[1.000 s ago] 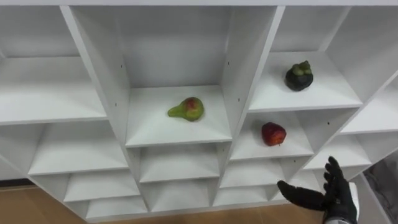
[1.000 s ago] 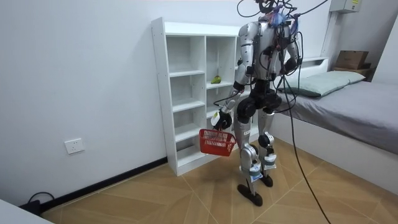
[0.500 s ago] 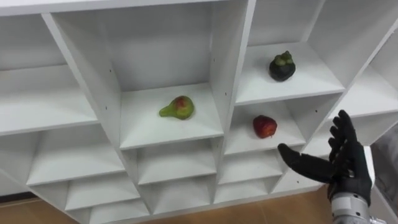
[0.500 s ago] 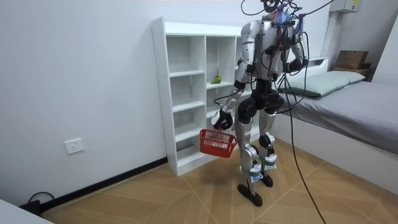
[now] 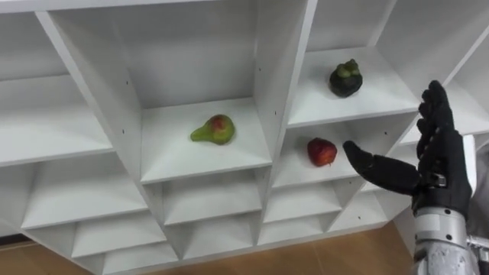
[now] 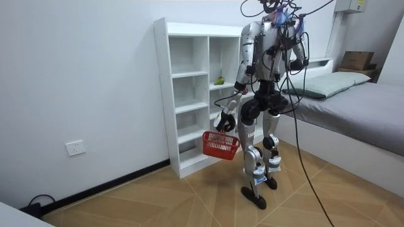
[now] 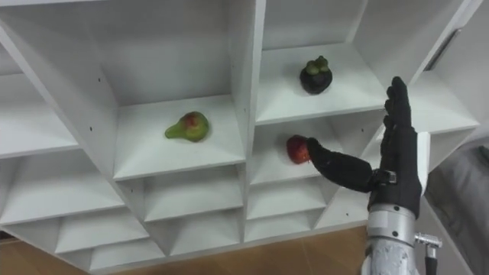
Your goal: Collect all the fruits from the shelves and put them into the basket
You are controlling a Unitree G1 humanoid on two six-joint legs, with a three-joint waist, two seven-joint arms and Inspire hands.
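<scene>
In the white closet [image 5: 260, 84] a green-and-red pear [image 5: 212, 130] lies on a middle shelf. One compartment to its right holds a red apple [image 5: 322, 152], and a dark mangosteen [image 5: 345, 79] sits on the shelf above that. My right hand [image 5: 439, 172] is raised and open in front of the closet, right of the apple, with its thumb stretched toward the fruit but apart from it. In the room view I stand facing the closet [image 6: 189, 94]. My left hand [image 6: 224, 121] hangs low, shut on the handle of a red basket [image 6: 221, 144].
The closet's dividers and shelf edges frame each fruit closely. Several compartments around and below them hold nothing. A bed [image 6: 353, 107] stands at the room view's right, to my right. Wooden floor [image 6: 158, 202] spreads out before the closet.
My right hand has risen from the lower right corner to the apple's height, its thumb now close to the fruit. The eye view has shifted slightly. The basket stays hanging from my left hand.
</scene>
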